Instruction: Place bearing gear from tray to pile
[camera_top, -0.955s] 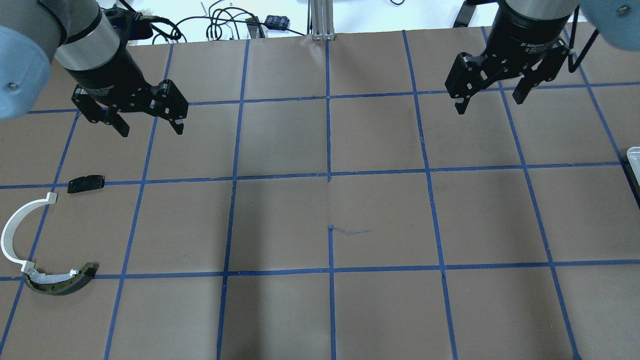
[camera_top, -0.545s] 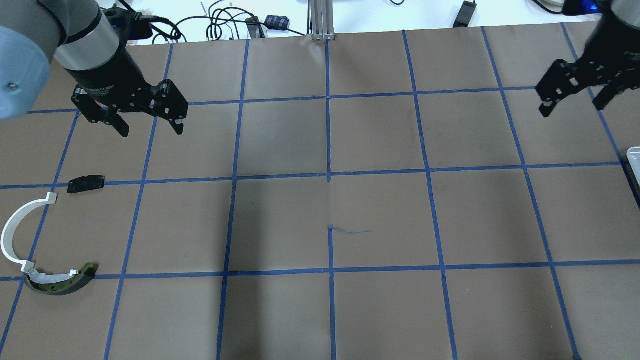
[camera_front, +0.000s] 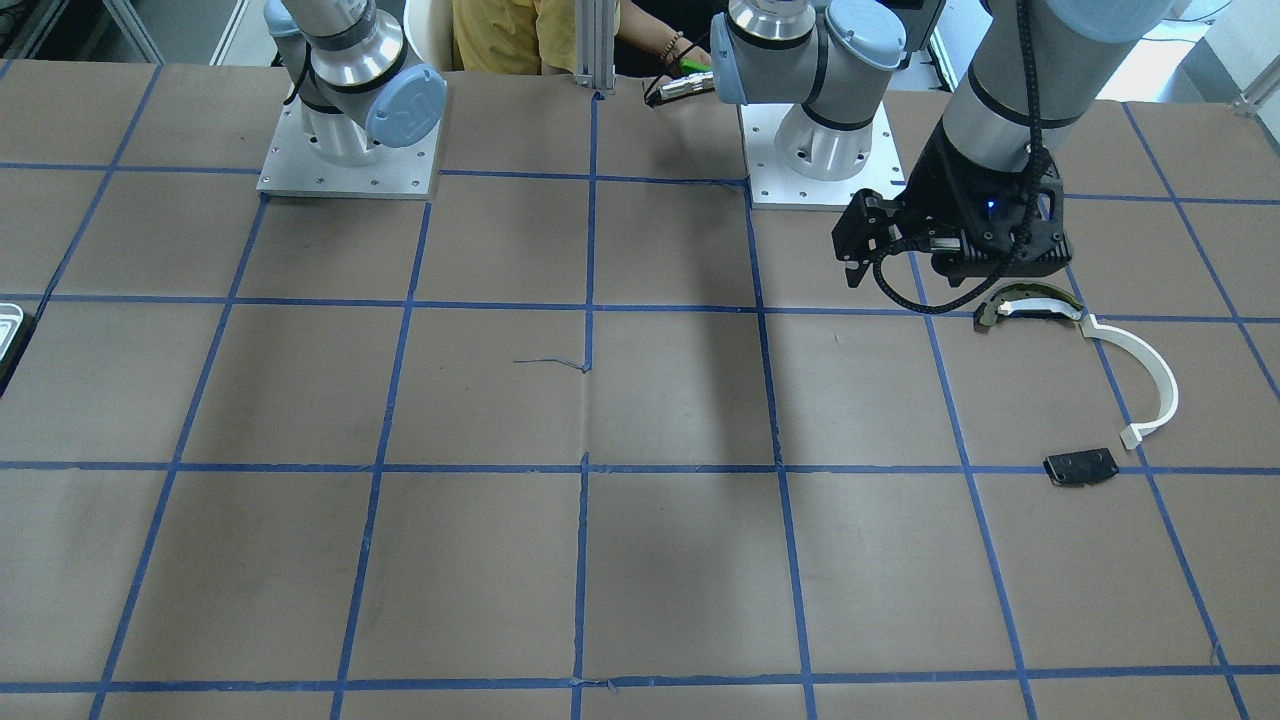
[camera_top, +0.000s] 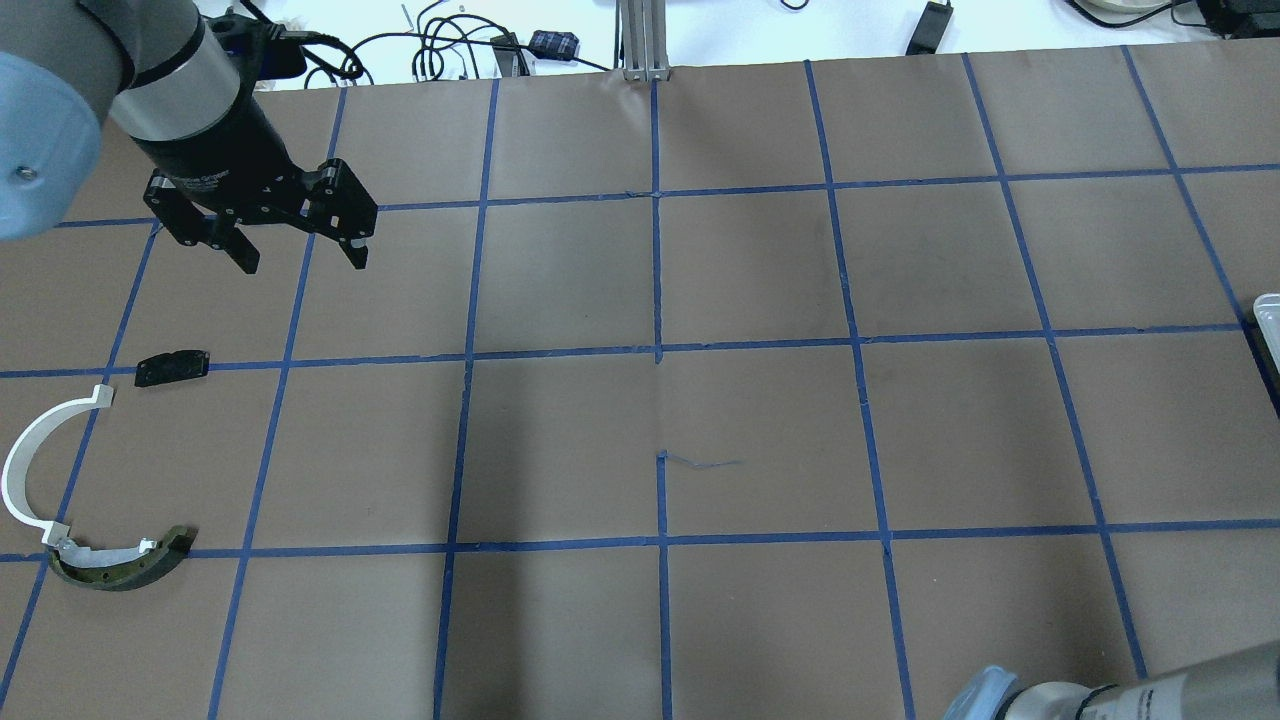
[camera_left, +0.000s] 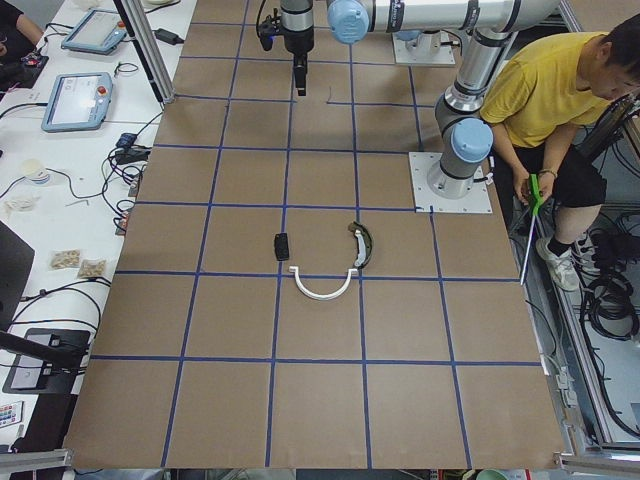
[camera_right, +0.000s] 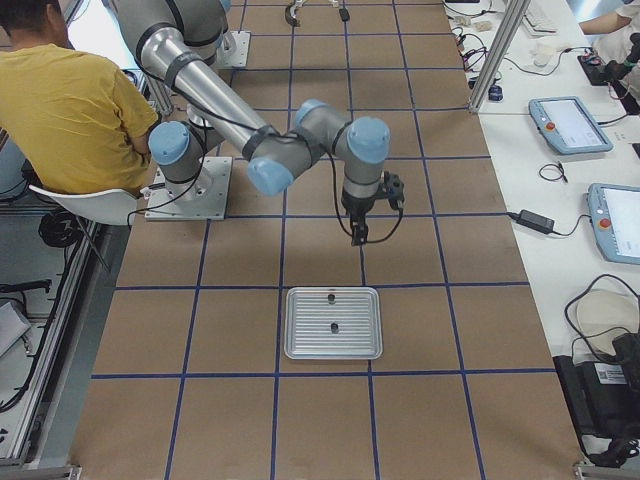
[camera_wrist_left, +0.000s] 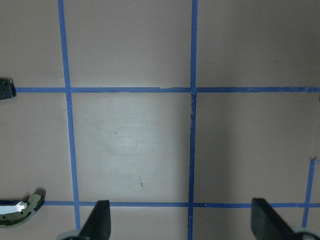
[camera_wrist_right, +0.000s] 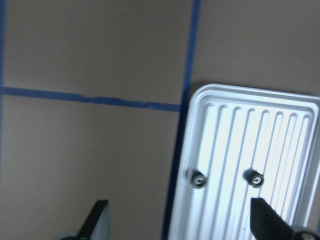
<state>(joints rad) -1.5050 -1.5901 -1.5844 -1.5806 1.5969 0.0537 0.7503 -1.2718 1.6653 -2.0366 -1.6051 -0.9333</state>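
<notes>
**Right arm closing on the tray, nothing picked yet**

I judge this as the approach before the pick. The right gripper (camera_wrist_right: 180, 217) hangs above the table beside the tray (camera_wrist_right: 280, 135), its fingers spread wide and empty. In its wrist view the tray fills the 3 to 5 o'clock part of the picture. The bearing gear (camera_wrist_right: 199, 178) lies on the tray's ribbed floor close to the near rim, with a second gear (camera_wrist_right: 255, 178) just beside it.

The left gripper (camera_top: 300, 258) hovers at 10 o'clock on the overhead view, fingers also apart and holding nothing. The pile (camera_top: 120, 568) lies at 8 o'clock, well apart from the tray at the 3 o'clock edge.

Next I would slide the right gripper toward 3 o'clock until one gear sits between the fingers, then descend and pinch. The gear is small, so centring matters. The long carry to the pile may need a hand-over.
</notes>
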